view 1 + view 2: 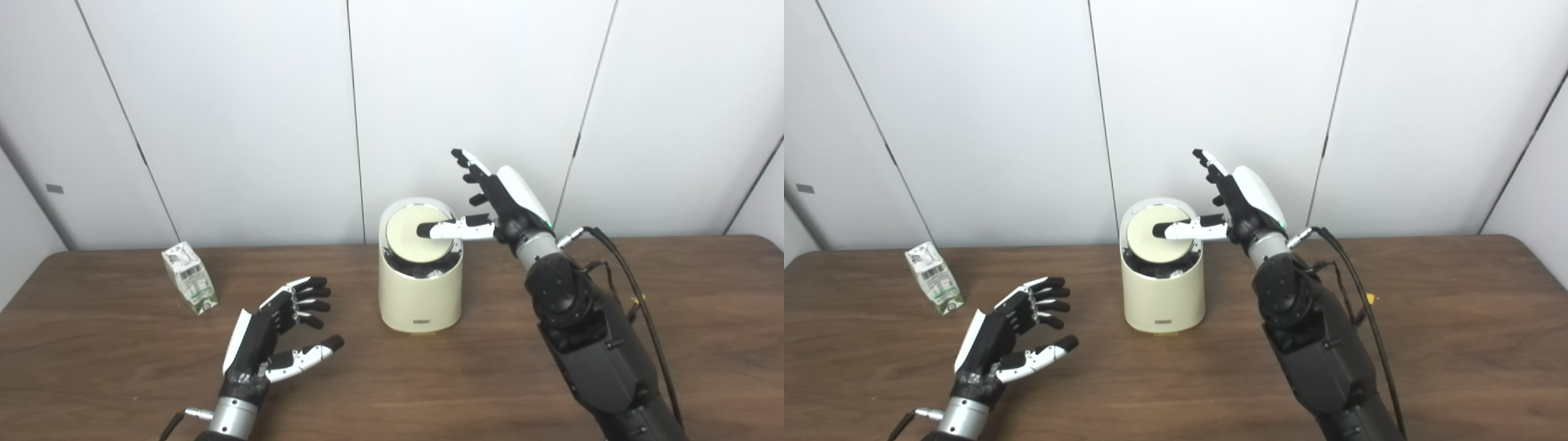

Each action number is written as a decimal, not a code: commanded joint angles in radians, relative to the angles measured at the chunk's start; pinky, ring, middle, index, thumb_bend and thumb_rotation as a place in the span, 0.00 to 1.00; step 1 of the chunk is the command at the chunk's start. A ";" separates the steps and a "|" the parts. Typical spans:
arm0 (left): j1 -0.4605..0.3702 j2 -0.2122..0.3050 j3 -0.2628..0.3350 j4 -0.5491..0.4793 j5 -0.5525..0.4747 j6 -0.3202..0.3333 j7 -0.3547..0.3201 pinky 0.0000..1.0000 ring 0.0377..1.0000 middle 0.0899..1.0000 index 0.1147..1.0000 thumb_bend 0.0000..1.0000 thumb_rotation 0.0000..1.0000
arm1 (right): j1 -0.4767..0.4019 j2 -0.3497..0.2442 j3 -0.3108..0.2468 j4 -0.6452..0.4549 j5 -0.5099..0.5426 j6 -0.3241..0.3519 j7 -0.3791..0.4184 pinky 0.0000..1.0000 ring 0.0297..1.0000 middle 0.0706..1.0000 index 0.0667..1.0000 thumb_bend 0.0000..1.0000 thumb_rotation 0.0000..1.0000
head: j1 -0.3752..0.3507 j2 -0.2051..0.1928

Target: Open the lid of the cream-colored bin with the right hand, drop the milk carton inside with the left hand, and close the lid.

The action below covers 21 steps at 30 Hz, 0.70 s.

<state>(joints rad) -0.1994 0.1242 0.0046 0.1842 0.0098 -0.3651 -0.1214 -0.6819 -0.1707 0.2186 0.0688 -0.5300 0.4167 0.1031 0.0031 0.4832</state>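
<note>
Thumb of the splayed, empty right hand [499, 205] hovers over the rounded bin's [420, 294] smooth tilted lid [418, 237]; left hand [278, 334] spread, empty.

I can't read any text from here: the milk carton [189, 277] carries green and dark print that is too small and blurred to make out, and the cream-colored bin [419, 294] has a small dark label low on its front, also illegible
</note>
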 commanded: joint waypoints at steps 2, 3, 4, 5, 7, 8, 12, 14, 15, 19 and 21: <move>-0.033 -0.004 -0.001 -0.010 0.004 -0.019 0.013 0.57 0.66 0.71 0.76 0.69 0.06 | -0.063 0.006 0.003 0.014 -0.016 -0.039 -0.036 0.73 0.87 0.91 0.94 0.83 0.43 | 0.002 0.001; -0.032 -0.006 -0.001 -0.011 0.001 -0.016 0.012 0.57 0.66 0.71 0.76 0.69 0.06 | -0.064 0.008 0.004 0.023 -0.016 -0.039 -0.037 0.73 0.88 0.91 0.94 0.85 0.43 | 0.002 0.001; -0.032 -0.007 -0.001 -0.013 -0.002 -0.012 0.011 0.56 0.66 0.71 0.76 0.69 0.05 | -0.065 0.009 0.006 0.030 -0.014 -0.040 -0.038 0.73 0.87 0.91 0.94 0.87 0.42 | 0.002 0.001; -0.032 -0.008 -0.001 -0.016 -0.003 -0.009 0.011 0.57 0.67 0.71 0.76 0.69 0.05 | -0.064 0.008 0.008 0.036 -0.014 -0.043 -0.039 0.73 0.87 0.91 0.94 0.89 0.41 | 0.003 0.001; -0.032 -0.009 -0.002 -0.017 0.002 -0.010 0.013 0.56 0.67 0.71 0.76 0.69 0.05 | -0.064 0.006 0.014 0.046 -0.016 -0.044 -0.040 0.76 0.88 0.91 0.94 0.91 0.39 | 0.003 0.001; -0.033 -0.009 -0.002 -0.017 0.003 -0.012 0.013 0.56 0.66 0.71 0.76 0.69 0.05 | -0.065 0.005 0.017 0.049 -0.019 -0.042 -0.040 0.76 0.88 0.91 0.94 0.92 0.38 | 0.003 0.001; -0.032 -0.010 -0.003 -0.017 -0.003 -0.011 0.009 0.56 0.66 0.72 0.77 0.69 0.05 | -0.067 0.000 0.030 0.067 -0.030 -0.040 -0.042 0.76 0.89 0.92 0.95 0.93 0.36 | 0.002 0.000; -0.032 -0.010 -0.003 -0.016 -0.012 -0.012 0.004 0.56 0.66 0.72 0.77 0.68 0.04 | -0.068 -0.001 0.032 0.075 -0.034 -0.042 -0.046 0.76 0.89 0.92 0.94 0.93 0.36 | 0.002 0.000; -0.032 -0.010 -0.003 -0.015 -0.013 -0.013 0.003 0.56 0.66 0.72 0.77 0.68 0.03 | -0.069 0.000 0.031 0.080 -0.034 -0.042 -0.047 0.76 0.89 0.92 0.94 0.93 0.36 | 0.002 0.000; -0.031 -0.011 -0.002 -0.019 0.002 -0.015 0.012 0.55 0.66 0.72 0.77 0.69 0.05 | -0.073 -0.002 0.033 0.090 -0.042 -0.027 -0.048 0.77 0.89 0.92 0.95 0.93 0.36 | 0.002 0.002; -0.030 -0.011 -0.002 -0.024 0.008 -0.009 0.016 0.56 0.66 0.71 0.76 0.69 0.07 | -0.074 -0.004 0.034 0.093 -0.046 -0.027 -0.048 0.77 0.89 0.93 0.95 0.92 0.36 | 0.002 0.003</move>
<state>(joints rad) -0.2002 0.1163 0.0039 0.1831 0.0051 -0.3642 -0.1213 -0.6999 -0.1636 0.2535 0.1770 -0.5567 0.4142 0.0781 0.0046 0.4847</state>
